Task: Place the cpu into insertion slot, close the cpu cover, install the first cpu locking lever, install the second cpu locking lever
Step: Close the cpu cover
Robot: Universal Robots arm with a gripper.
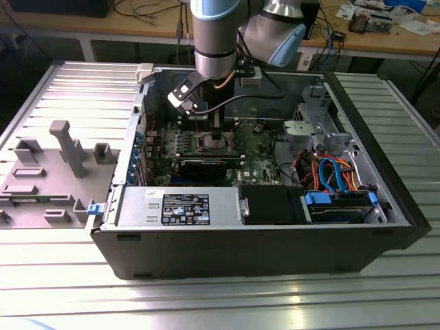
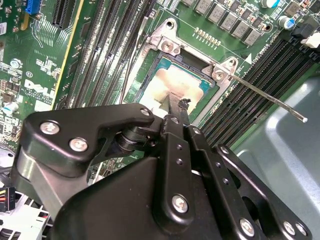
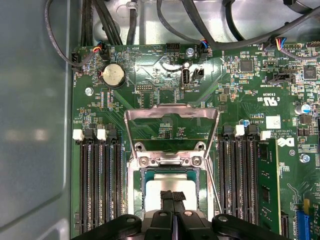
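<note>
Black gripper (image 3: 173, 196), jaws pressed together, has its tips over the cpu (image 3: 156, 190), which lies flat in the insertion slot (image 3: 134, 186) at the exterior view's centre. Beyond the chip's far edge the cpu cover (image 3: 171, 110) stands open. Memory slots (image 3: 97, 185) crowd both side edges, and a locking lever (image 2: 270, 96) juts out unlatched.

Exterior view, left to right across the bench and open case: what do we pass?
Grey upright fixture → blue tab at the case corner → cpu on the motherboard → blue and orange cables. The labelled power supply is left out because it spans the cpu's position.
</note>
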